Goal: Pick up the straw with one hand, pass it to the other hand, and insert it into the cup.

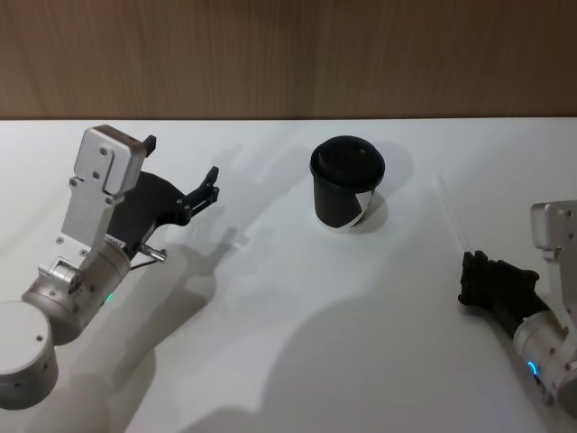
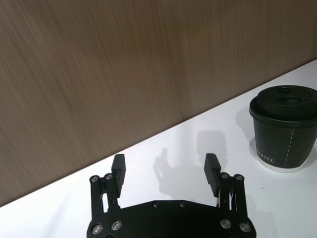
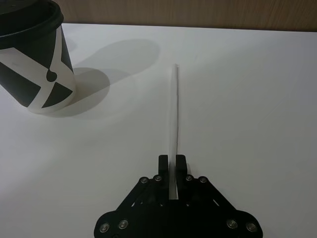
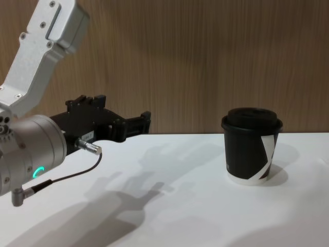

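Right gripper (image 3: 173, 161), at the near right, pinches the near end of the white straw (image 3: 174, 109), which runs far-ward, right of the lidded paper cup (image 1: 347, 185). Light, thin and likely crushable, it suits a gentle end grip. At the left, the left gripper (image 2: 165, 161) hangs wide open

Lab-style test bench: white table (image 1: 270, 361), wood-panel wall (image 1: 288, 54)

head: we look down on the table (image 1: 270, 343) | chest: we look low across it | wrists: we sit close, facing forward | all four share the cup (image 1: 347, 185)
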